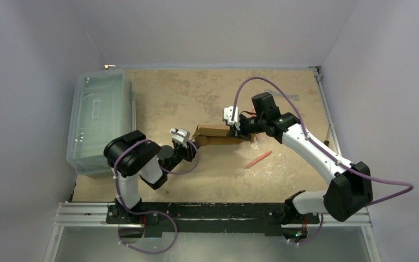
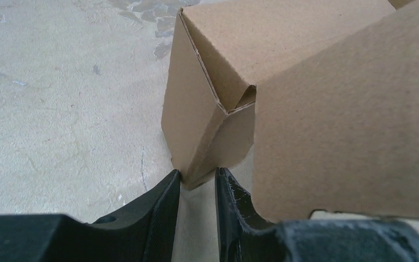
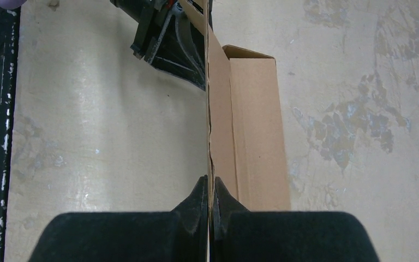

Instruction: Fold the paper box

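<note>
The paper box (image 1: 218, 135) lies near the clear bin (image 1: 101, 117), long axis pointing away from it. Your right tool (image 3: 210, 188) clamps a long side panel's edge. Your left tool (image 2: 197, 177) straddles the bin-side corner, grip unclear.

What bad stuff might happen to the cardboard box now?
The right end effector pinches just the thin edge of one paper box panel, so pulling might tear or bend it. The left end effector straddles only a folded corner; closing there might crush it or let it slip out.
</note>
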Robot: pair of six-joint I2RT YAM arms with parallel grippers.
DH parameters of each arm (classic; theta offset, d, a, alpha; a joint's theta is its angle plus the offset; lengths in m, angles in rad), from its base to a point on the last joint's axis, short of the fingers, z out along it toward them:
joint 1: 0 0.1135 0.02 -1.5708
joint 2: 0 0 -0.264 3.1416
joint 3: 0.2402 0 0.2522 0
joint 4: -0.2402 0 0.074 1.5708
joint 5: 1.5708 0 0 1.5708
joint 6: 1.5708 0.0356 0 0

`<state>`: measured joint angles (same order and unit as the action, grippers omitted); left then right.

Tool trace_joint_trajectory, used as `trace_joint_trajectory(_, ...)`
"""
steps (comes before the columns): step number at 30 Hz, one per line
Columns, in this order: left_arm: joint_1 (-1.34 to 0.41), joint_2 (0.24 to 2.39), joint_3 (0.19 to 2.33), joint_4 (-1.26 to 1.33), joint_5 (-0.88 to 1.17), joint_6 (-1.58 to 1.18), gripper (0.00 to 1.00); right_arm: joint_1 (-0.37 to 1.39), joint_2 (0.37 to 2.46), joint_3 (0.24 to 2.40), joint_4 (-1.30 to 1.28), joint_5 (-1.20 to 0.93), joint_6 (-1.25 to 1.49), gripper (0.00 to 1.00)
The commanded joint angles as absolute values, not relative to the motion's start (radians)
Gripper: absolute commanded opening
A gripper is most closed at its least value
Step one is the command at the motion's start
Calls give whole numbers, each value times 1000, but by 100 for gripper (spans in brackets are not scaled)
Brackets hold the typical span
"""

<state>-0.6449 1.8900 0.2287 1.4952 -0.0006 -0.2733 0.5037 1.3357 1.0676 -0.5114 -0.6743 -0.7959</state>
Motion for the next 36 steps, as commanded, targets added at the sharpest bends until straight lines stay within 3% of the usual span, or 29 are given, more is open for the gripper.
trace_joint_trajectory(1,-673,1898,246,1779,-85,-272,29,509,1338,1101,-506,-714,-768,0)
trace_joint_trajectory(13,-734,1906,284,1778,-236,-201,29,509,1373,1113,-486,-752,-693,0)
trace_joint_trajectory(36,-739,1936,357,1780,-280,-111,32,507,1445,1140,-417,-771,-501,0)
